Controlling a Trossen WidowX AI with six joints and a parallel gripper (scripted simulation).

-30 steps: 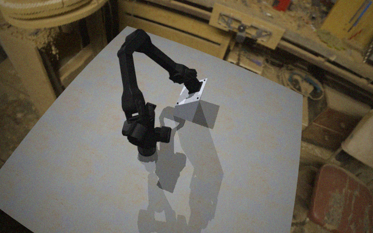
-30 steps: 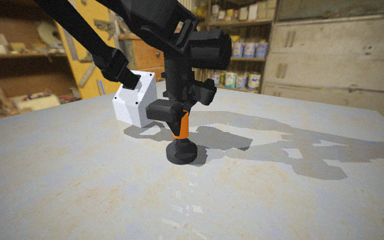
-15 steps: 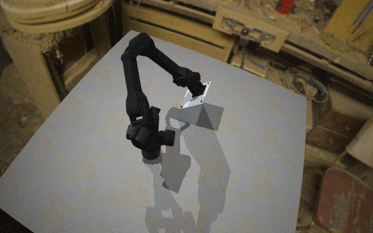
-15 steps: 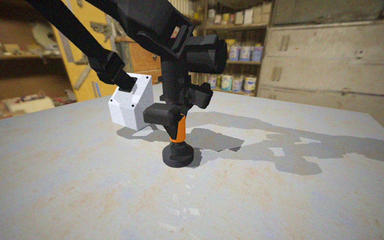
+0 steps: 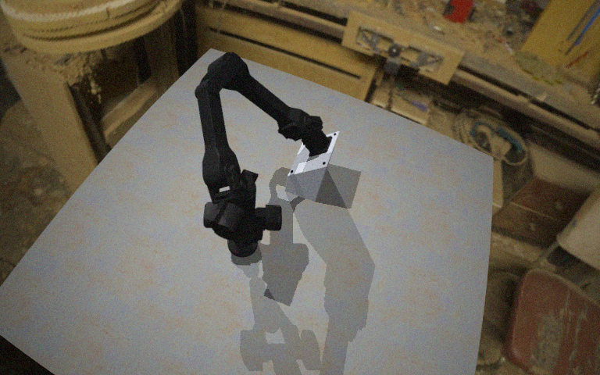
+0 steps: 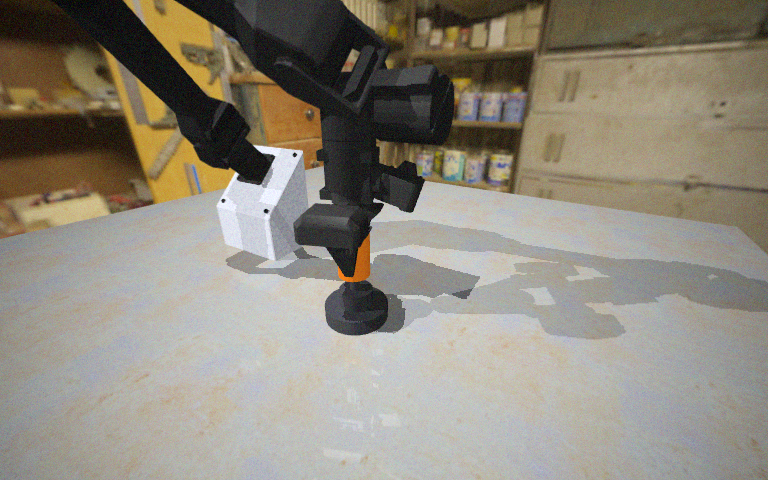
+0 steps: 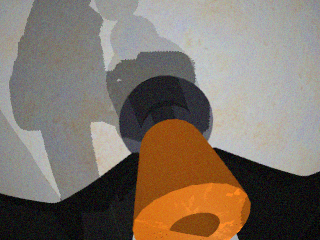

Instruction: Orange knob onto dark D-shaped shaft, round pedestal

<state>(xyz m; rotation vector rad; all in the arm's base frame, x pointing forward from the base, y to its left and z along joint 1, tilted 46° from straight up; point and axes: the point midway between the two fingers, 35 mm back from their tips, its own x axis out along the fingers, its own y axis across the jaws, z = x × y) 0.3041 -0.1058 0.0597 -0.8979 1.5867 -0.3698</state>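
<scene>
The orange knob (image 6: 363, 263) (image 7: 175, 160) is upright between the fingers of my gripper (image 6: 356, 259) (image 7: 174, 157), which is shut on it. The dark round pedestal (image 5: 243, 251) (image 6: 337, 318) (image 7: 131, 117) stands on the table below. Its dark shaft (image 6: 356, 297) shows between the knob's lower end and the pedestal. The knob's lower end is right at the shaft's top, well above the pedestal; I cannot tell whether the shaft has entered the hole. The wrist view shows the knob's upper face with a D-shaped opening. The shaft's flat side is hidden.
A white slanted box (image 5: 304, 184) (image 6: 244, 226) stands behind the gripper, to the left in the exterior view, with the arm's base end at its top face. Shadows of the arm fall across the grey table (image 5: 420, 198) (image 6: 169, 367).
</scene>
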